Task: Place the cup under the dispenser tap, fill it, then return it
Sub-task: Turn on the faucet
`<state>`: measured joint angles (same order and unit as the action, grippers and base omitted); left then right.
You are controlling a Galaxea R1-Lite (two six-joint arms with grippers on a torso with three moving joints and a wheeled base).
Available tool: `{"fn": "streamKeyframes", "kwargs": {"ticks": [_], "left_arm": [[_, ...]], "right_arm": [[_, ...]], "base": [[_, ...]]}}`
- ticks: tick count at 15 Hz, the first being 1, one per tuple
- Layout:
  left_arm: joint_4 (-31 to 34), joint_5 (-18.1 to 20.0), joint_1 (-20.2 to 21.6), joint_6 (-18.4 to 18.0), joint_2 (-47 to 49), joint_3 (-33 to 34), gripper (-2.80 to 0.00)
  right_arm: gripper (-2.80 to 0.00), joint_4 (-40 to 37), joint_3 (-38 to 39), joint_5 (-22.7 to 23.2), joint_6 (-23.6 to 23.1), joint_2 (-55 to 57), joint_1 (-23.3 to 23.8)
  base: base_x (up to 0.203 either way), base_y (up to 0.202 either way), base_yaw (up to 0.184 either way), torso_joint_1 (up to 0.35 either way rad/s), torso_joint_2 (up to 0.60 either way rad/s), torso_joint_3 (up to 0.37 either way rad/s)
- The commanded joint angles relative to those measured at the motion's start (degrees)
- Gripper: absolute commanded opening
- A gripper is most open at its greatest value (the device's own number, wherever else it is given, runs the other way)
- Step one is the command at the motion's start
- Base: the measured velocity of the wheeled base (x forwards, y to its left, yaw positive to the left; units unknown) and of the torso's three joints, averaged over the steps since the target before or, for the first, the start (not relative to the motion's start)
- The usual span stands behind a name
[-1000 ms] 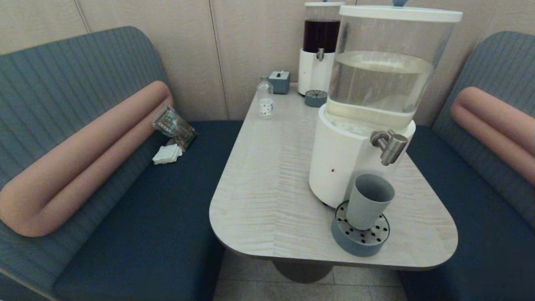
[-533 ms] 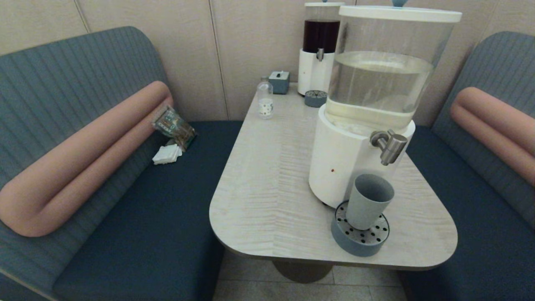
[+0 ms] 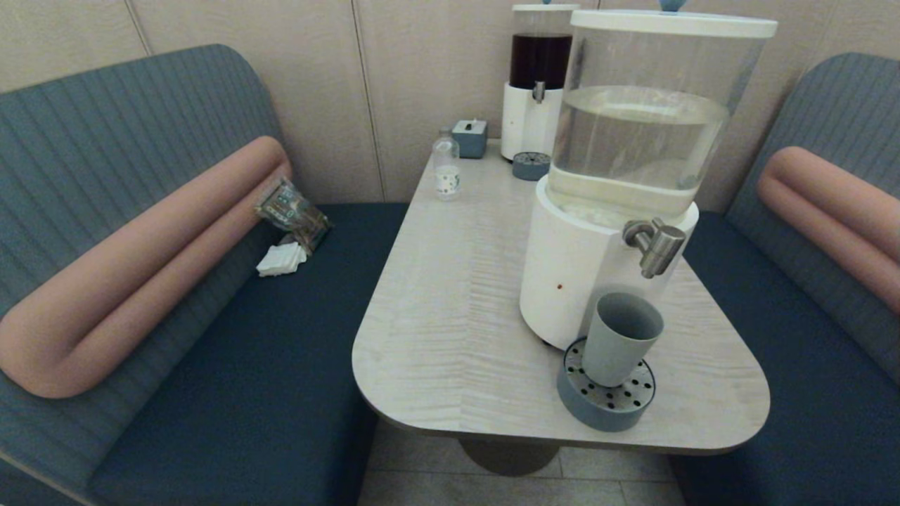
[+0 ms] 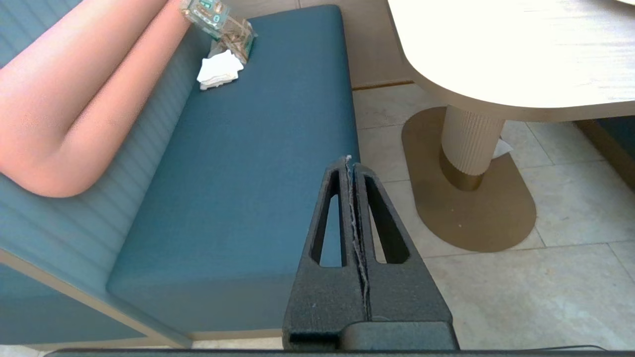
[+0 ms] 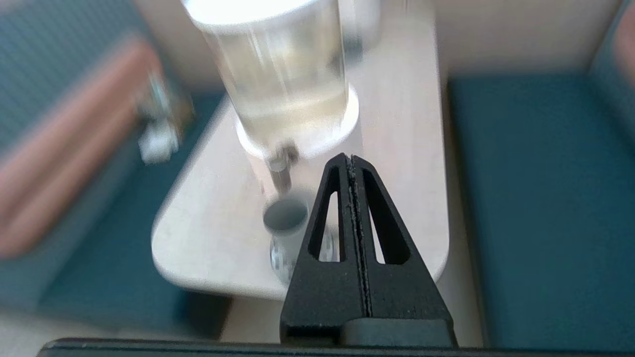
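Cup (image 3: 620, 339): plain grey-blue tapered tumbler, matte, no handle, upright; its inside shows no visible liquid. It stands on a round perforated drip tray (image 3: 606, 399) near the front edge of the surface (image 3: 450, 302), directly below the dispenser tap (image 3: 655, 244), a stubby brushed-steel spigot, not touching it.

Large dispenser (image 3: 619, 176): white base, clear tank roughly half full of clear water. Behind it, a smaller dispenser (image 3: 538, 77) holds dark liquid. Small clear bottle (image 3: 446, 166) stands at the far left of the surface.

Left tool (image 4: 351, 166): fingers pressed together, empty, low over the bench seat and floor. Right tool (image 5: 351, 163): fingers together, empty, apart from the cup.
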<state>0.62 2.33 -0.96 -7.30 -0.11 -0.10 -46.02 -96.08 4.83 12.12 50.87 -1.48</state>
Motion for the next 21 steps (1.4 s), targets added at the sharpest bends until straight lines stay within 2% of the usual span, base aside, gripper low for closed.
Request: {"fn": "streamKeyframes", "kwargs": {"ticks": [1,3,5,7,9,10,14,16,18,21], "left_arm": [[-0.01,0.04,0.00,0.00,0.02,0.01,-2.80],[-0.01,0.04,0.00,-0.07,0.02,0.01,-2.80],[-0.01,0.04,0.00,-0.08,0.02,0.01,-2.80],[-0.01,0.04,0.00,0.01,0.02,0.01,-2.80],[-0.01,0.04,0.00,-0.06,0.02,0.01,-2.80],[-0.01,0.04,0.00,0.01,0.02,0.01,-2.80],[-0.01,0.04,0.00,0.01,0.02,0.01,-2.80],[-0.01,0.04,0.00,0.01,0.02,0.01,-2.80],[-0.01,0.04,0.00,0.01,0.02,0.01,-2.80],[-0.01,0.04,0.00,0.01,0.02,0.01,-2.80]], "right_arm": [[-2.80,-10.81,-11.73,0.43,-0.53,16.65,-0.23],[-2.80,-16.74,-15.29,1.86,-4.55,21.33,-1.23],[-2.80,-20.23,-11.88,3.53,-8.80,27.08,-3.65],[-2.80,-18.97,-10.13,3.76,-10.45,31.50,-5.22],[-2.80,-17.45,-8.92,-0.31,-10.39,34.99,-6.95],[-2.80,-15.68,-8.45,-0.61,-10.37,35.99,-7.09],[-2.80,-3.87,-4.54,2.99,-10.67,38.43,-7.92],[-2.80,-2.43,-4.23,6.21,-9.96,40.16,-8.38],[-2.80,-1.87,-4.36,9.08,-6.82,41.88,-8.58],[-2.80,0.76,-4.46,9.41,-6.23,42.96,-9.47]], "base": [[0.000,0.000,0.000,0.000,0.00,0.000],[0.000,0.000,0.000,0.000,0.00,0.000],[0.000,0.000,0.000,0.000,0.00,0.000],[0.000,0.000,0.000,0.000,0.00,0.000],[0.000,0.000,0.000,0.000,0.00,0.000],[0.000,0.000,0.000,0.000,0.00,0.000],[0.000,0.000,0.000,0.000,0.00,0.000],[0.000,0.000,0.000,0.000,0.00,0.000],[0.000,0.000,0.000,0.000,0.00,0.000],[0.000,0.000,0.000,0.000,0.00,0.000]]}}
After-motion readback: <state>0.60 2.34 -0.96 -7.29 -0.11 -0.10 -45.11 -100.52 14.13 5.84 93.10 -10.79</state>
